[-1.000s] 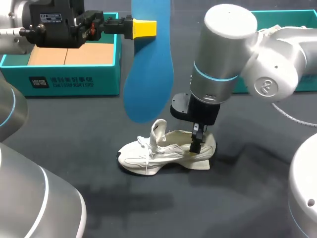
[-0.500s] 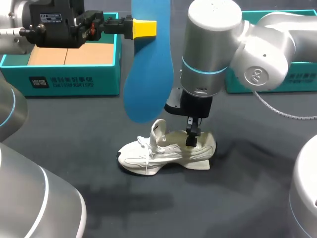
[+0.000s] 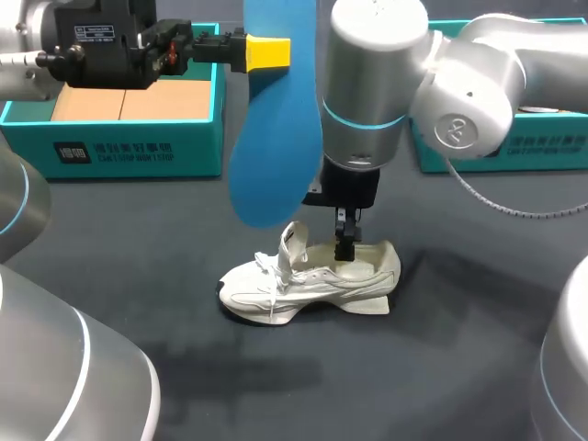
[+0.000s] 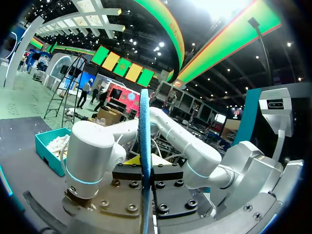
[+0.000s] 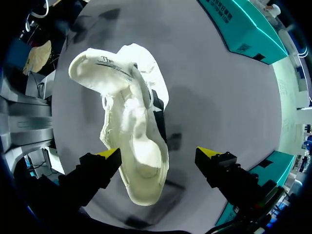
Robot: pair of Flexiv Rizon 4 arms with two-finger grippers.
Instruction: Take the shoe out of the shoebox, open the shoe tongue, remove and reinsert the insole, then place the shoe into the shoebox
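Our left gripper (image 3: 266, 52) pinches the blue insole (image 3: 274, 156), which hangs upright at 11 o'clock from the white shoe (image 3: 303, 285). The shoe stands on the table (image 3: 441, 367), toe toward 9 o'clock, tongue raised. Our right gripper (image 5: 158, 152) hovers over the heel end, fingers spread. The left box (image 3: 138, 147) sits at 10 o'clock from the shoe, the right box (image 3: 542, 145) at 2.

Dark grey matte tabletop (image 3: 478, 367); soft shadows across surface.
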